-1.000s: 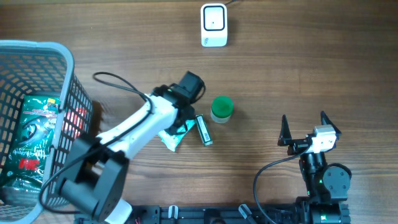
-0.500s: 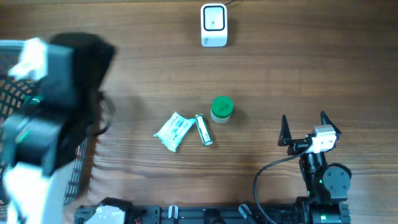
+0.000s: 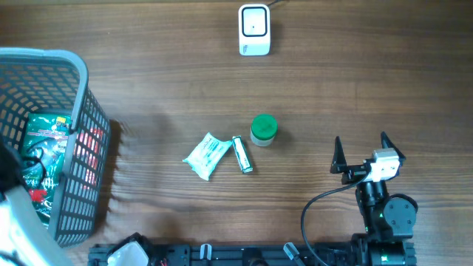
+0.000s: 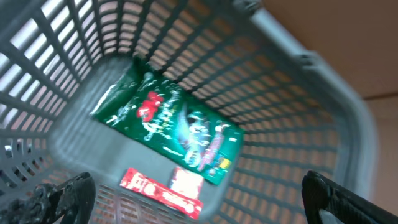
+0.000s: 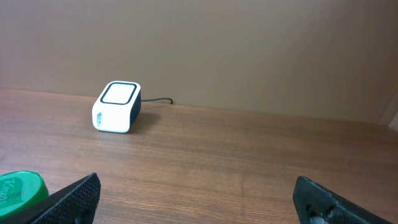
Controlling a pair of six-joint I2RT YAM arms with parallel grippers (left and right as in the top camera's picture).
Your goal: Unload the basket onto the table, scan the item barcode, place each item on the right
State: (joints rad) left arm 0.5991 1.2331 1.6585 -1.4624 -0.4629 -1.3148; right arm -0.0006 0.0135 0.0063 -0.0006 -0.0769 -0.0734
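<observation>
The white barcode scanner stands at the table's far edge and shows in the right wrist view as the scanner. On the middle of the table lie a white-green sachet, a small tube and a green-lidded jar. My left gripper hangs open over the grey basket, above a green packet and a red packet, holding nothing. My right gripper rests open at the front right, empty.
The basket fills the left side of the table, with the green packet inside. My left arm shows at the lower left corner. The jar sits left of the right gripper.
My left arm has swung from the middle of the table to over the basket, leaving the white-green sachet beside the tube. Its jaws have opened wide. The right arm has not moved.
</observation>
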